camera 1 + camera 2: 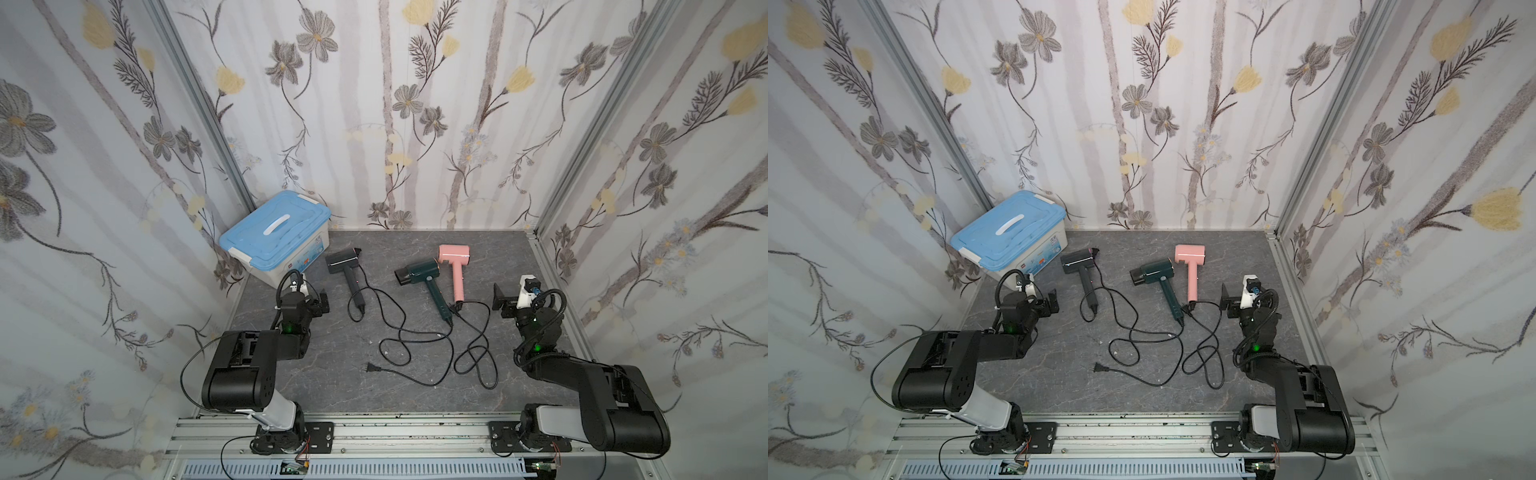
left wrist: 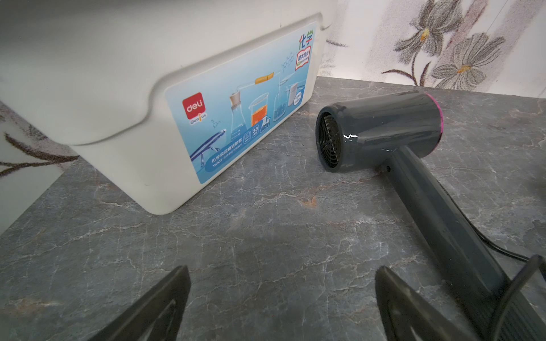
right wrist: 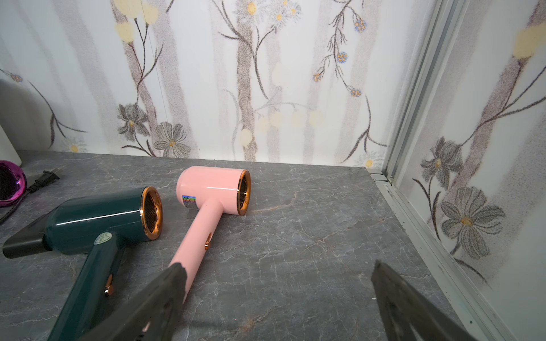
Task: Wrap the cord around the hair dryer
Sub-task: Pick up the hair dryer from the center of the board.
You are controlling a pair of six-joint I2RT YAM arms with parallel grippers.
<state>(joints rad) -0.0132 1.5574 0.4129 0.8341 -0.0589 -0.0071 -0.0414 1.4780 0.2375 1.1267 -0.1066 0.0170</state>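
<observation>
Three hair dryers lie on the grey stone-patterned table: a dark grey one (image 1: 343,262), a dark green one (image 1: 417,272) and a pink one (image 1: 454,254). Their black cords trail loose toward the front in tangled loops, one ending in a plug (image 1: 371,367). My left gripper (image 1: 322,303) stands open just left of the grey dryer's handle (image 2: 437,206), with nothing between its fingers. To the right of the pink dryer's handle (image 3: 195,245), my right gripper (image 1: 500,301) is open and empty too. The grey dryer's cord (image 2: 502,251) runs behind its handle.
A white storage box with a blue lid (image 1: 276,230) stands at the back left corner, close to the left gripper. Flowered walls enclose the table on three sides, with metal rails (image 3: 413,212) along the right edge. A bare stretch of table lies at the back right.
</observation>
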